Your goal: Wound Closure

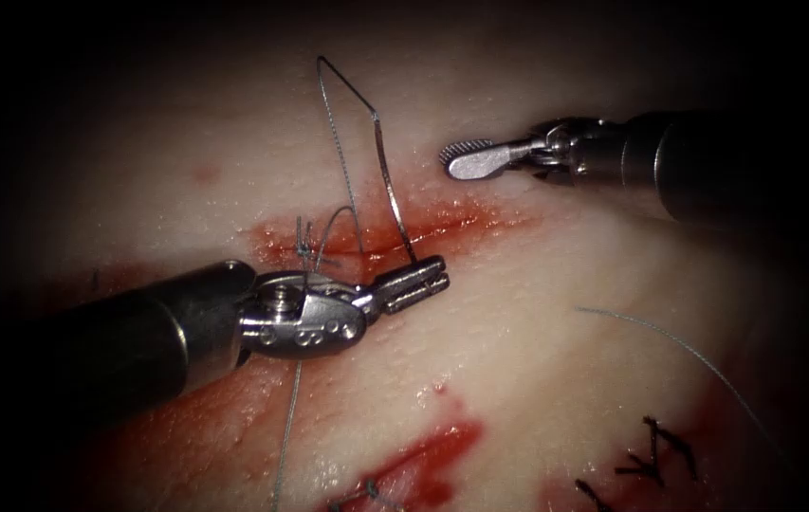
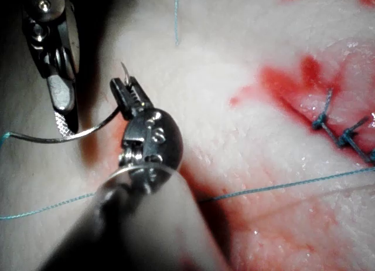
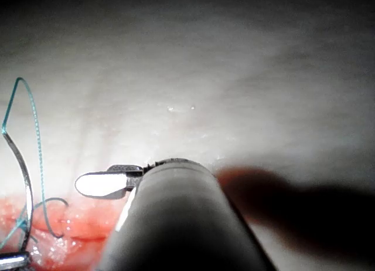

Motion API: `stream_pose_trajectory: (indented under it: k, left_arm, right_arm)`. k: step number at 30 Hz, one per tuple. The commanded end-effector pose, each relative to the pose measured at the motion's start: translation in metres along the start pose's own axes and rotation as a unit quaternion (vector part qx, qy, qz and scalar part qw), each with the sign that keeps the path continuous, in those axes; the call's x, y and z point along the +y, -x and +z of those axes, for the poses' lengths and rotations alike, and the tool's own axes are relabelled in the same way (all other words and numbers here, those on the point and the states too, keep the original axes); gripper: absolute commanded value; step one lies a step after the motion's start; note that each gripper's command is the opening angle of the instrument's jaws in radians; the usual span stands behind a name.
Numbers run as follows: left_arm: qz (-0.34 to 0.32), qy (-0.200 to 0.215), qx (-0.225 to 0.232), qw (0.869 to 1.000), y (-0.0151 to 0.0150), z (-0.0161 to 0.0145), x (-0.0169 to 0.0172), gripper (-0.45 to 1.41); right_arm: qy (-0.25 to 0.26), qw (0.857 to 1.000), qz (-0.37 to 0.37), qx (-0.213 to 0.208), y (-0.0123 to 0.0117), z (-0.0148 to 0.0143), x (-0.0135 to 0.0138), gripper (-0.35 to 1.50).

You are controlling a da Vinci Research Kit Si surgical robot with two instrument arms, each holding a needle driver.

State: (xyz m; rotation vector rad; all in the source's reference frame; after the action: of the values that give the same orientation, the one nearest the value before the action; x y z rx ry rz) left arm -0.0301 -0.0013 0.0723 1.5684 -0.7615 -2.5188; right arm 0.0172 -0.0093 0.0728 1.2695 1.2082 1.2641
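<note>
The needle (image 1: 387,180) is held near its tip by the left tool (image 1: 415,283), clear of the tissue (image 1: 537,332); the right tool's (image 1: 466,159) fingers are parted, empty

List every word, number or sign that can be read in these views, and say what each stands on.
No text here reads clearly.
Stamped marks on the left tool's wrist: too blurred to read.
No labels on the tissue or the right gripper, which is open and holds nothing.
The left gripper is shut on the needle near its point, out of the tissue.
</note>
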Motion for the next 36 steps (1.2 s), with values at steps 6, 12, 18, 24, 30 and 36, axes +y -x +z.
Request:
stream_pose_trajectory:
  k: [6,12,18,24,30,36]
  left_arm:
    - [0.02,0.0,-0.003,1.0,0.0008,0.0014,0.0,-0.45]
    - [0.025,0.004,-0.005,1.0,0.0017,0.0017,0.0005,-0.45]
    - [0.035,0.009,-0.007,0.999,0.0019,0.0017,0.0005,-0.45]
    - [0.038,0.019,-0.01,0.999,0.0017,0.002,0.001,-0.45]
    - [0.04,0.029,-0.004,0.999,0.0014,0.0024,0.0015,-0.45]
    - [0.04,0.033,-0.003,0.999,0.0014,0.0024,0.0015,-0.45]
  right_arm:
    - [-0.021,1.0,-0.002,-0.016,0.0,0.0021,0.0002,1.45]
    - [-0.028,0.999,-0.001,-0.025,0.0005,0.003,-0.0001,1.45]
    - [-0.033,0.999,-0.001,-0.031,0.0008,0.0031,-0.0002,1.45]
    - [-0.036,0.999,0.001,-0.035,0.0008,0.0037,-0.0005,1.45]
    - [-0.039,0.999,0.0,-0.035,0.001,0.0044,-0.0004,1.43]
    - [-0.044,0.998,0.0,-0.041,0.0013,0.0047,-0.0006,1.38]
